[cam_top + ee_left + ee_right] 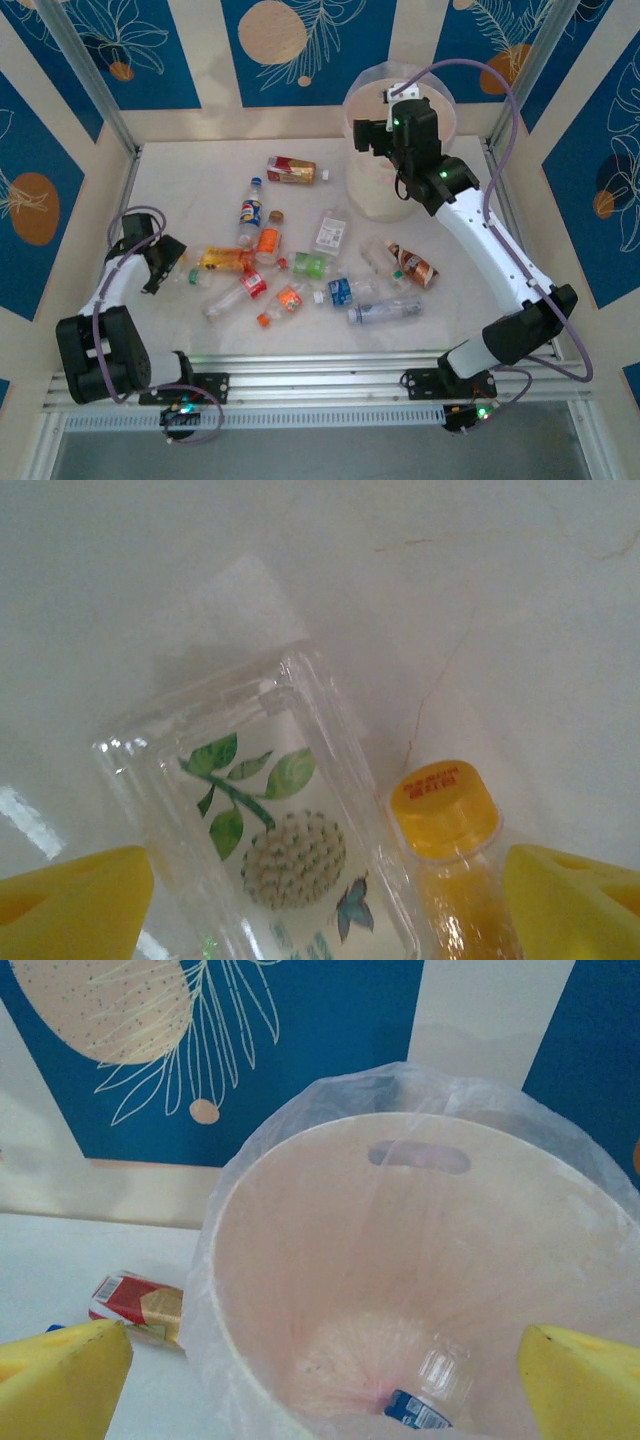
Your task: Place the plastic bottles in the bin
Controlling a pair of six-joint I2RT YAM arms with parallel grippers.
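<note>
Left wrist: released left end effector (325, 900) straddles a leaf-and-butterfly-labelled bottle (280, 850); right end effector (325, 1370) released over bin (330, 1220)

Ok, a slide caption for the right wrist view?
Right tool open above the lined bin, one blue-labelled bottle at its bottom, a red-labelled bottle on the table outside.

My pale, veined marble-look tabletop (190, 200) is walled from nine through twelve to three o'clock by blue-and-cream panels (150, 50) with orange discs; a ribbed aluminium rail (330, 385) spans six o'clock.
</note>
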